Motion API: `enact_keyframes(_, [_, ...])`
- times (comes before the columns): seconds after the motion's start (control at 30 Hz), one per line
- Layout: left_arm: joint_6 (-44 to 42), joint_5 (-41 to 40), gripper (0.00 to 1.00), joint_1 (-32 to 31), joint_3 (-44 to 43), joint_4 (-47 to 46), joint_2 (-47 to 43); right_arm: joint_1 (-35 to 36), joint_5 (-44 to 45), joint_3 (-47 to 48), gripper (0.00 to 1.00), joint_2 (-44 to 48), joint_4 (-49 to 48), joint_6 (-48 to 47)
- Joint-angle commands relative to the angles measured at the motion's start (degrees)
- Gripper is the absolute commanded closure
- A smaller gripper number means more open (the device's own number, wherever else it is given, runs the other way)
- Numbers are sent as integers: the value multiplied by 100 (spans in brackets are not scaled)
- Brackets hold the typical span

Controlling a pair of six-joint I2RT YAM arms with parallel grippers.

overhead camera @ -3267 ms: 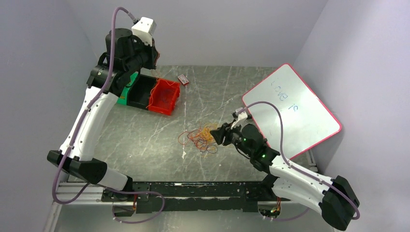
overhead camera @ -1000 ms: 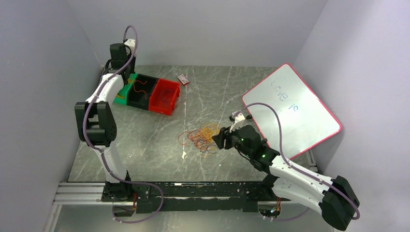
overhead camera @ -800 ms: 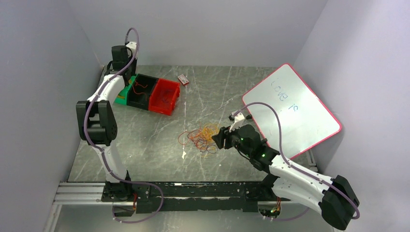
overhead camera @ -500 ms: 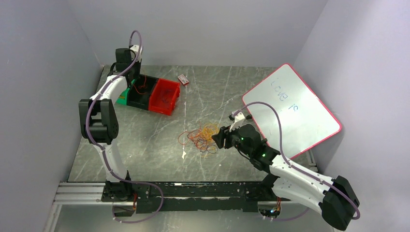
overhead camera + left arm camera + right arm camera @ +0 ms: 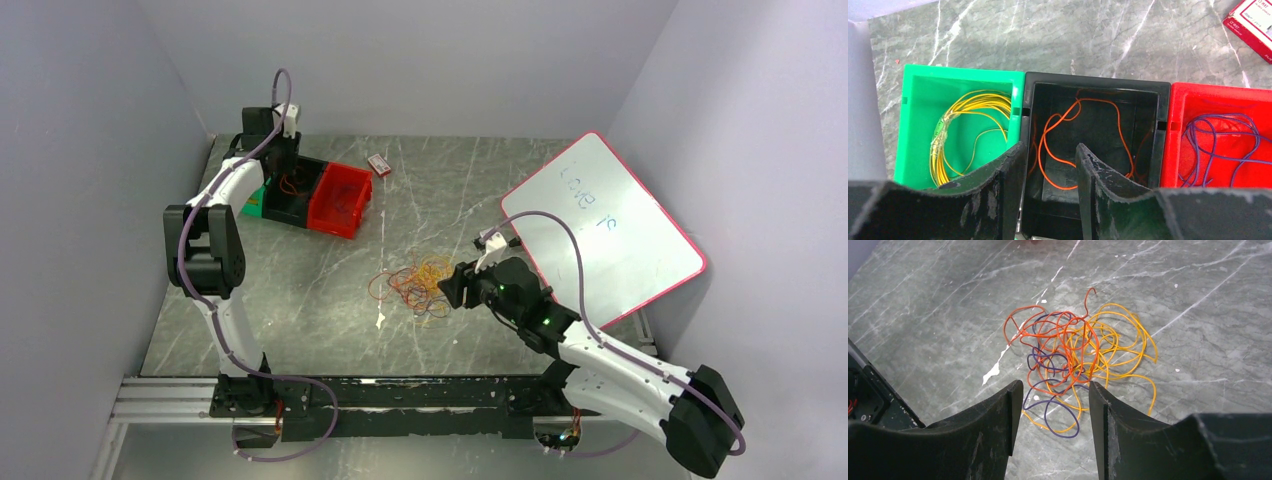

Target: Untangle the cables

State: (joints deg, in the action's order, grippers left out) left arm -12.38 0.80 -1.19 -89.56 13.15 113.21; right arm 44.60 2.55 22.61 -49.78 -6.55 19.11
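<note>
- Tangle of cables (image 5: 418,285) lies mid-table, my right gripper (image 5: 452,285) just beside it, my left gripper (image 5: 283,150) over the bins (image 5: 340,215).
- Left wrist: jaws parted, empty, above the black bin (image 5: 1098,85), where an orange cable (image 5: 1045,131) sits sorted by colour.
- Right wrist: jaws apart, empty, aimed at the tangle for a pick.

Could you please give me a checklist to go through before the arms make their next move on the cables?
1. The left hand is open and empty above the black bin: ok.
2. The orange cable lies inside that bin, none of it over the visible rim: ok.
3. The right hand is open, with nothing between its fingers, above the tangle: ok.
4. Strands of the tangle lie apart: not ok; orange, yellow and purple ones cross one another.
5. One strand would lift out without dragging the rest: cannot tell.
</note>
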Motion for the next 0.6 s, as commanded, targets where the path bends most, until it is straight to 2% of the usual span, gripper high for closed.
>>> enact_keyframes(0.0, [227, 105, 54, -1, -43, 138, -193, 6, 0, 103, 45, 187, 93, 31])
enact_keyframes(0.23, [664, -87, 52, 283, -166, 298, -185, 4, 18, 102, 45, 266, 180, 46])
enact_keyframes(0.57, [1019, 199, 40, 675, -120, 493, -7, 3, -25, 85, 45, 271, 201, 82])
